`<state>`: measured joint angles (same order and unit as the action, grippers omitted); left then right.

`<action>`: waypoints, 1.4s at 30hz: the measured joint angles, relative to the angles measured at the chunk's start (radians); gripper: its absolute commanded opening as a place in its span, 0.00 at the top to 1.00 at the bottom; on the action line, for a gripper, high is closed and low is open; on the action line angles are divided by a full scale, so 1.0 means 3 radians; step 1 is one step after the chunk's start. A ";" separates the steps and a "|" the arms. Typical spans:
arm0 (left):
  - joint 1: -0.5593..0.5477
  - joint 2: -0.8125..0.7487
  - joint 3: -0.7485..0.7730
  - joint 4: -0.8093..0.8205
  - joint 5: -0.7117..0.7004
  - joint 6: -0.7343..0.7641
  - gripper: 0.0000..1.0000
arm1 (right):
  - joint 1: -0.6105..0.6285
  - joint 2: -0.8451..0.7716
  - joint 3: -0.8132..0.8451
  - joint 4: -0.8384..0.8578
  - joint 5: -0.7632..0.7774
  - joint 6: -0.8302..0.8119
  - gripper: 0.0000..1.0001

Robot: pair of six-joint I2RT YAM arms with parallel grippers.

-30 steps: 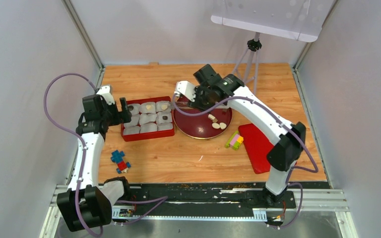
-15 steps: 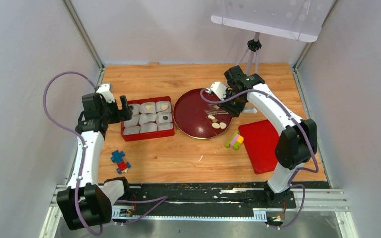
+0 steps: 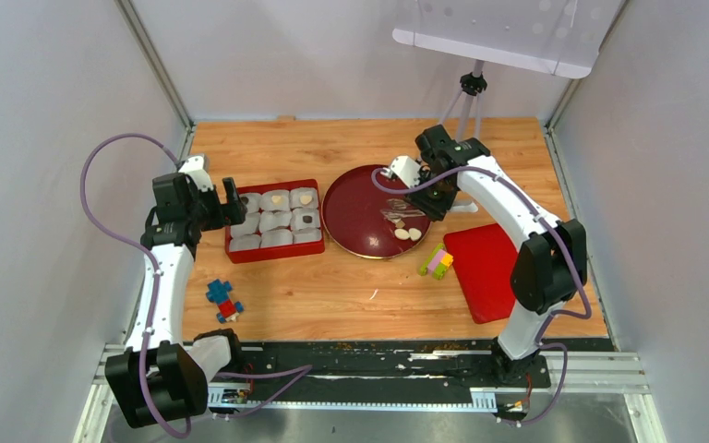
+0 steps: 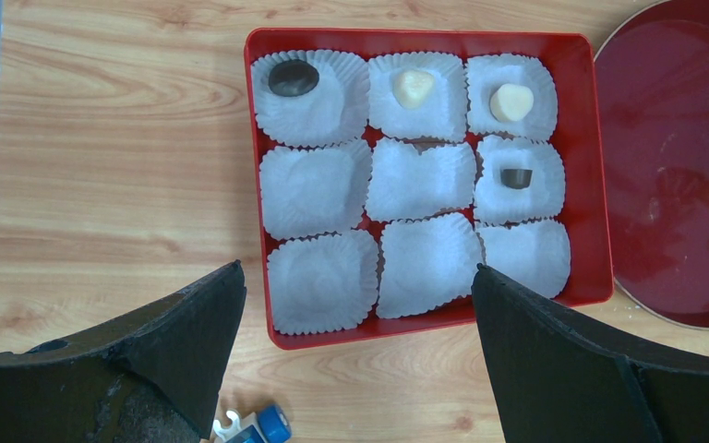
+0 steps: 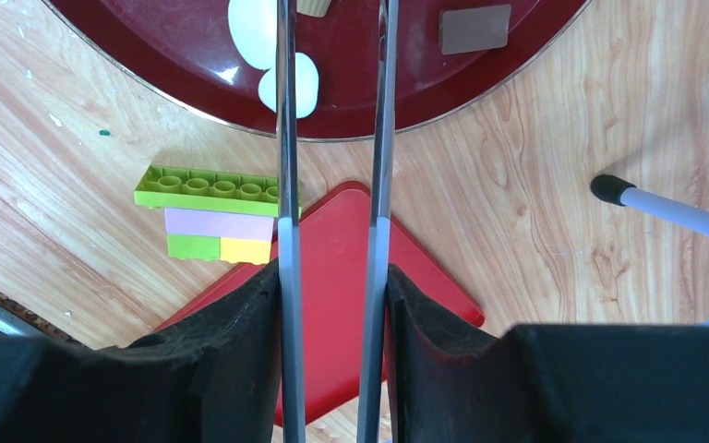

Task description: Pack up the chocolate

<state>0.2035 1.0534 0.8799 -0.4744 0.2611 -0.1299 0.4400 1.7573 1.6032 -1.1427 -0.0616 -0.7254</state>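
Gripping slim tweezers [image 5: 380, 111], right pincer [image 5: 332, 277], the nearer one, aims up-frame over the dark plate [image 5: 406, 83], cream chocolates [image 5: 305, 88] lying just left of its blades; left pincer [image 4: 355, 277] gapes wide, empty, above the partly filled red tray [image 4: 586, 185].

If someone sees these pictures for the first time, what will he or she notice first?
The red tray at the table's left catches the eye first: nine white paper cups, four holding chocolates. Next comes the dark red round plate at the centre, where the right gripper holds long thin tweezers near a few cream candies.
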 measured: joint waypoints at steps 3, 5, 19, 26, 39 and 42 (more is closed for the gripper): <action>0.0000 0.0000 0.0000 0.0000 0.0000 0.0000 0.00 | 0.0000 0.0015 -0.0032 -0.0009 0.0001 -0.0009 0.64; 0.0000 0.0000 0.0000 0.0000 0.0000 0.0000 0.00 | 0.0000 0.0036 -0.0065 -0.0023 0.0004 -0.0015 0.67; 0.0000 -0.0003 0.0000 -0.0001 -0.0031 0.0000 0.00 | 0.0019 0.0343 0.0479 -0.0165 -0.0215 -0.0001 0.92; 0.0001 -0.0036 0.0001 -0.0067 -0.0120 0.0078 0.00 | 0.0253 0.0539 0.1086 -0.0153 -0.0650 0.0145 0.95; 0.0080 -0.0093 0.0186 -0.0219 -0.0243 0.0244 0.00 | 0.0921 0.1414 0.2190 -0.0102 -0.1266 0.0426 0.96; 0.0090 -0.0097 0.0195 -0.0237 -0.0256 0.0254 0.00 | 0.1045 0.1568 0.2324 -0.0055 -0.1352 0.0481 0.96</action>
<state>0.2306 1.0245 0.9382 -0.5453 0.1844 -0.0536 0.7536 2.2276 2.3005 -1.1591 -0.4671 -0.5812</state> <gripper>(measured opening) 0.998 0.315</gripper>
